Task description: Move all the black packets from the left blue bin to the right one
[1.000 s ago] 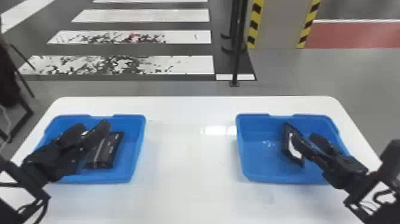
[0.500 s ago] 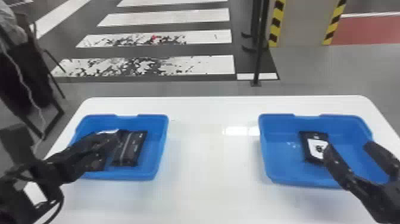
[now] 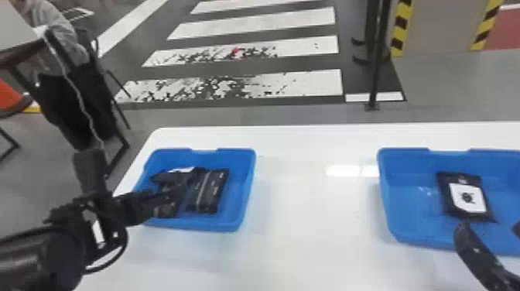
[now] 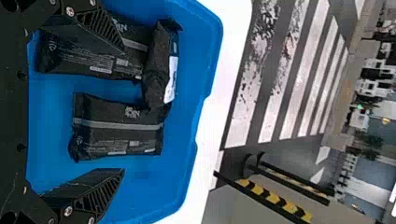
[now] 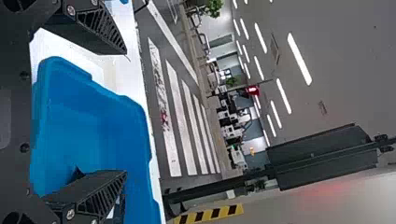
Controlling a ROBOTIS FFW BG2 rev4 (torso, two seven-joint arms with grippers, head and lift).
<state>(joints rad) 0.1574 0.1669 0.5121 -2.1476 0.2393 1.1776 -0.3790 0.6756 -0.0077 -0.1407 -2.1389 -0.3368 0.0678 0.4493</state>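
Observation:
Over the left blue bin [image 3: 242,209] is my left gripper [image 3: 170,193]. The left wrist view shows this gripper [image 4: 124,111] open above three black packets: one packet [image 4: 119,135] between the fingertips' lines, another packet [image 4: 88,63] partly behind one finger, and a third packet [image 4: 159,70] with a white label lying crosswise at their ends. A black packet [image 3: 466,197] with a white label lies in the right blue bin [image 3: 406,240]. My right gripper [image 3: 489,230] is at that bin's near side, close to the packet; in the right wrist view the gripper [image 5: 126,112] is open and holds nothing.
Both bins stand on a white table [image 3: 309,232], with a gap of bare tabletop between them. Beyond the far edge are a dark post [image 3: 377,58] and a chair at the left [image 3: 96,89].
The head view has turned left. My right gripper has drawn back from the packet in the right bin, which was tilted against its fingers and now lies flat. My left gripper remains over its bin.

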